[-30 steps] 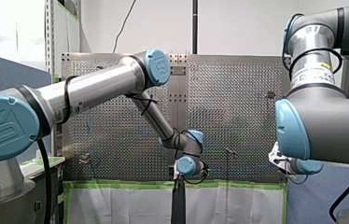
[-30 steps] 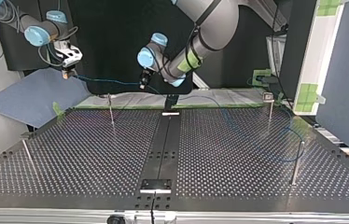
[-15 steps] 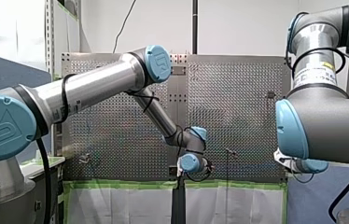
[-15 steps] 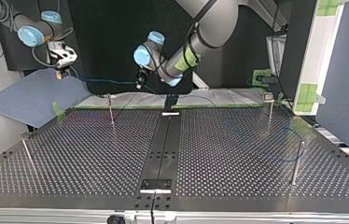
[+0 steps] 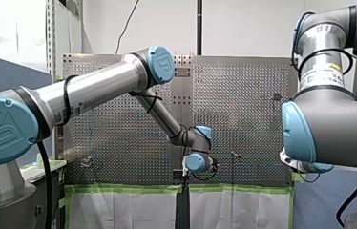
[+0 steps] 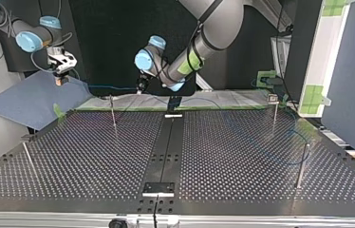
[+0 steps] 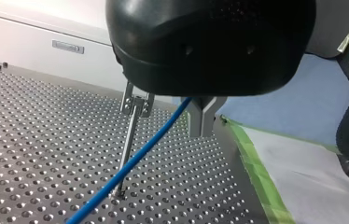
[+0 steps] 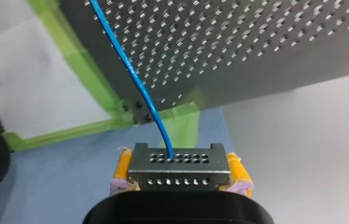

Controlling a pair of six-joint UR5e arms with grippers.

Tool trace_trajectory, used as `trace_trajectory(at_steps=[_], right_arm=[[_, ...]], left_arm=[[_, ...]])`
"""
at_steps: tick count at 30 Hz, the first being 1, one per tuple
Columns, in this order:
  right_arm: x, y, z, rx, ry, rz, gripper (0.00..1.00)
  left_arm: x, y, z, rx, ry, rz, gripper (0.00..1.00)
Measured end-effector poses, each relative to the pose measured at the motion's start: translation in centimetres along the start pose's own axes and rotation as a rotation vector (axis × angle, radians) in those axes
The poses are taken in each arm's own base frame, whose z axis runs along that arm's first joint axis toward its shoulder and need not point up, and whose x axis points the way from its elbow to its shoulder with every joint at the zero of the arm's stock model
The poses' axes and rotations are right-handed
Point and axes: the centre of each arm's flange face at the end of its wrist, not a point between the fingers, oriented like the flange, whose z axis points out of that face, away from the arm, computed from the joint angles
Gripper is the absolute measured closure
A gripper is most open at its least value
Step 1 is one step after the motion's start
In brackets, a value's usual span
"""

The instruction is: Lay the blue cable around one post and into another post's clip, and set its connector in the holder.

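**A taut span, held at both ends**

The blue cable (image 7: 130,158) is a thin, smooth, bright blue cord of round section. It ends in the connector (image 8: 177,170), a small grey metal block with rows of little holes on its faces. My right gripper (image 8: 178,156) is clamped on that block, with a yellow pad pressed against each side. The cable leaves from the middle of the block's upper face.

The clip post (image 7: 131,130) stands upright on the perforated table (image 6: 242,156), a slim metal rod with a small bracket at its top. In the top view my right gripper hangs well to the left of the clip post and higher than its clip, over a blue mat (image 6: 28,99). My left gripper (image 7: 203,130) is near the clip post, to its right in that view and a little above the clip. Its metal fingers are closed on the cable under the black housing.

Between the two grippers the cable runs straight and nearly level, passing above the clip post's top in the top view. In the left wrist view it passes beside the clip, not inside it, and crosses in front of the rod lower down. Past my left gripper it goes slack and curves away from the clip post in a wide loop over the table.
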Motion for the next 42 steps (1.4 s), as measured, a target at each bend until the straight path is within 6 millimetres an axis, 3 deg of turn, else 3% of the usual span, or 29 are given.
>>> trace_trajectory(at_steps=[15, 42], right_arm=[[1.4, -2.0, 2.0, 0.092, 0.041, -0.016, 1.0], [2.5, -2.2, 3.1, 0.111, 0.103, -0.002, 1.0]], left_arm=[[-0.7, -0.1, 0.5, 0.007, -0.015, -0.03, 1.0], [-0.6, 0.5, 0.9, 0.031, -0.004, -0.098, 1.0]])
